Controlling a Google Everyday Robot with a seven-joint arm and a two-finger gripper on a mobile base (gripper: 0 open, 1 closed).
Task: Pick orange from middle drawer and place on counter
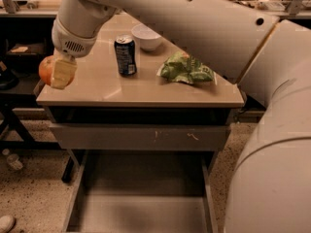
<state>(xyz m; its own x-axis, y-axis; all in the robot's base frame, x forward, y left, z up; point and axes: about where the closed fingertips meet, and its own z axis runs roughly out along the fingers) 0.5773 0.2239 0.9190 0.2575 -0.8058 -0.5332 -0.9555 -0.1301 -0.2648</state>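
So the pick part is looking done to me. The gripper (59, 72) is sitting at the left of the frame, closed around the orange (46, 69), with one pale finger pad (64, 74) pressing on the side facing the camera. The other finger is hiding behind the fruit, but the orange is clearly being gripped, not lying loose.

The orange itself is hanging right at the left edge of the counter (97, 84). I can't tell whether it's touching the surface or floating just above or beside the edge.

The middle drawer (141, 203) is standing pulled out at the bottom of the frame, and its grey floor is showing nothing in it, so that fits.

What's left, I'm guessing: getting the orange fully over the beige top, lowering it and letting go. There's bare room on the left side. The soda can (126, 55) is standing near the middle, a white bowl (147, 36) is sitting behind it, and a green snack bag (187, 68) is lying off to the right, all well apart from the orange.
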